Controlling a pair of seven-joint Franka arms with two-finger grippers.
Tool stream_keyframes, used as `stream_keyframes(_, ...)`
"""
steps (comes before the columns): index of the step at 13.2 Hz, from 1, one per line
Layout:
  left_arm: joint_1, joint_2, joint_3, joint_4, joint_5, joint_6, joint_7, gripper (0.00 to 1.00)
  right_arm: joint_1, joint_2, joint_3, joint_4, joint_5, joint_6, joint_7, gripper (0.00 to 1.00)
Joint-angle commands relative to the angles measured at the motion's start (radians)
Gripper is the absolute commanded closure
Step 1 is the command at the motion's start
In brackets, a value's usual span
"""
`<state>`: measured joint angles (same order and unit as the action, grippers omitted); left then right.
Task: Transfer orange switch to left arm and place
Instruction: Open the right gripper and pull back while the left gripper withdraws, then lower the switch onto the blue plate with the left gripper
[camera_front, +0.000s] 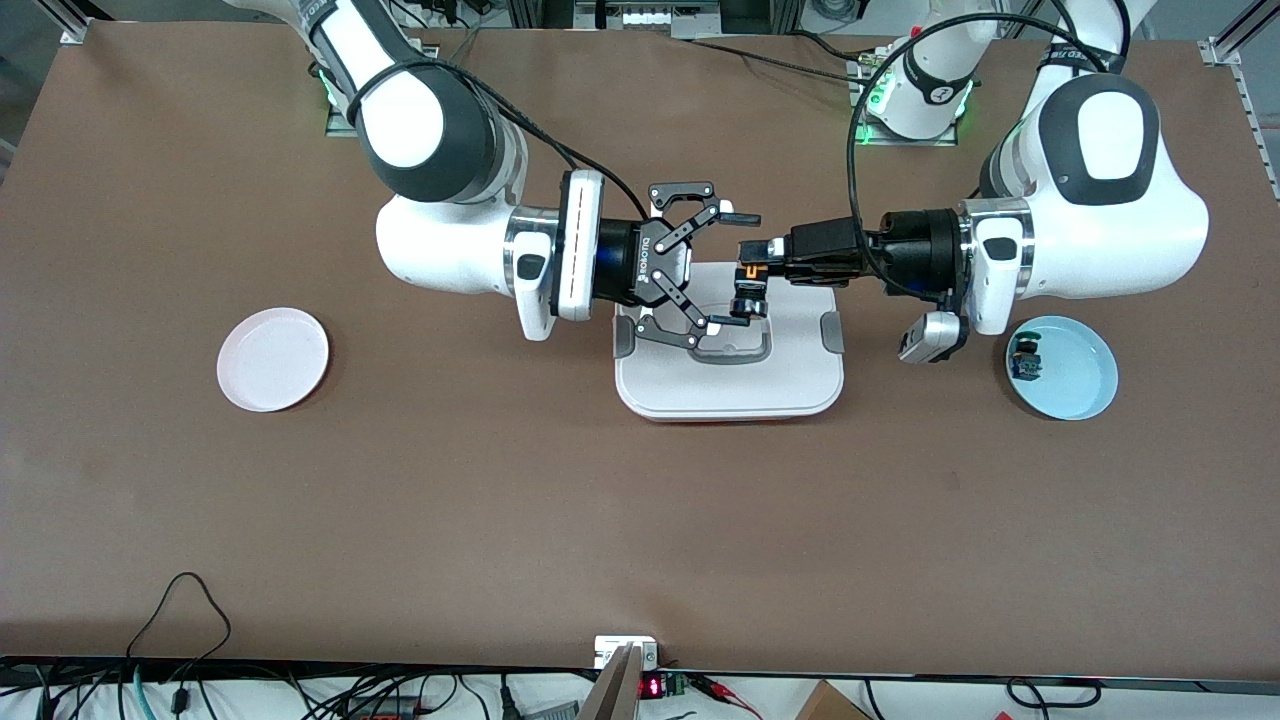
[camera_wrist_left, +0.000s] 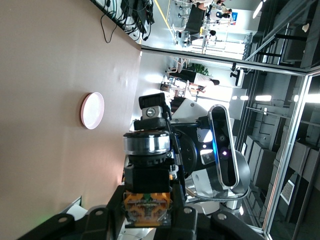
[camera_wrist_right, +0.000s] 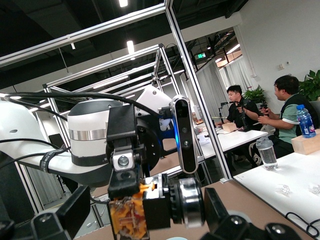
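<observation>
Orange switch (camera_front: 751, 280): clamped in my left gripper (camera_front: 757, 262), held above the box (camera_front: 730, 385) lid. Right gripper (camera_front: 728, 268): fingers spread wide around it. I'd keep the right open and back it away before the left carries the switch to the plate.

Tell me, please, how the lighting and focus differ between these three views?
Front view: even light, sharp, with soft shadows beside the box. Left wrist view: bright, washed-out background, orange switch dim. Right wrist view: dark ceiling with glaring strip lights; the orange switch is close and slightly soft.
</observation>
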<state>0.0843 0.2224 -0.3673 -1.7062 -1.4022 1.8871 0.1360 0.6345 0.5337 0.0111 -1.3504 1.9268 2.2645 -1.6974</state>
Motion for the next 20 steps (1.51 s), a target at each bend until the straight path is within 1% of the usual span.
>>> stream_keyframes(1, 0.051, 0.008, -0.002, 0.008, 0.058, -0.078, 0.043, 1.00, -0.032, -0.017, -0.008, -0.010, 0.021, -0.035, 0.004, 0.00)
stream_keyframes(2, 0.070, 0.006, -0.004, 0.013, 0.118, -0.107, 0.045, 1.00, -0.050, -0.021, -0.008, -0.024, 0.018, -0.060, 0.001, 0.00)
stream_keyframes(4, 0.121, 0.006, -0.001, 0.014, 0.199, -0.193, 0.045, 1.00, -0.081, -0.047, -0.008, -0.067, 0.014, -0.086, -0.005, 0.00)
stream_keyframes(6, 0.175, 0.006, -0.002, 0.014, 0.363, -0.239, 0.045, 1.00, -0.108, -0.054, -0.013, -0.087, -0.015, -0.130, -0.004, 0.00)
stream_keyframes(8, 0.209, 0.006, 0.002, 0.013, 0.503, -0.293, 0.037, 1.00, -0.116, -0.054, -0.054, -0.092, -0.073, -0.170, 0.007, 0.00)
stream_keyframes(9, 0.221, 0.005, -0.001, 0.011, 0.654, -0.307, 0.036, 1.00, -0.118, -0.057, -0.087, -0.104, -0.092, -0.218, 0.024, 0.00)
stream_keyframes(10, 0.229, 0.005, -0.001, 0.011, 0.761, -0.319, 0.037, 1.00, -0.119, -0.057, -0.123, -0.111, -0.123, -0.283, 0.054, 0.00)
stream_keyframes(11, 0.239, 0.005, 0.001, 0.007, 0.875, -0.322, 0.043, 1.00, -0.133, -0.055, -0.153, -0.112, -0.167, -0.333, 0.068, 0.00)
stream_keyframes(12, 0.242, 0.006, 0.001, 0.004, 1.004, -0.322, 0.045, 1.00, -0.153, -0.054, -0.166, -0.112, -0.225, -0.376, 0.080, 0.00)
stream_keyframes(14, 0.244, 0.024, -0.001, 0.000, 1.240, -0.318, 0.050, 1.00, -0.206, -0.054, -0.171, -0.115, -0.314, -0.459, 0.108, 0.00)
stream_keyframes(15, 0.255, 0.043, -0.001, 0.000, 1.332, -0.315, 0.050, 1.00, -0.226, -0.054, -0.189, -0.119, -0.394, -0.512, 0.149, 0.00)
stream_keyframes(17, 0.276, 0.083, 0.002, 0.000, 1.455, -0.307, 0.047, 1.00, -0.249, -0.055, -0.226, -0.118, -0.547, -0.583, 0.253, 0.00)
stream_keyframes(18, 0.290, 0.104, 0.001, 0.000, 1.514, -0.306, 0.045, 1.00, -0.252, -0.055, -0.244, -0.118, -0.593, -0.591, 0.289, 0.00)
stream_keyframes(19, 0.310, 0.129, 0.002, -0.001, 1.552, -0.283, 0.043, 1.00, -0.257, -0.054, -0.261, -0.119, -0.620, -0.591, 0.330, 0.00)
stream_keyframes(20, 0.337, 0.159, 0.002, -0.001, 1.615, -0.246, 0.043, 1.00, -0.269, -0.047, -0.264, -0.125, -0.632, -0.591, 0.400, 0.00)
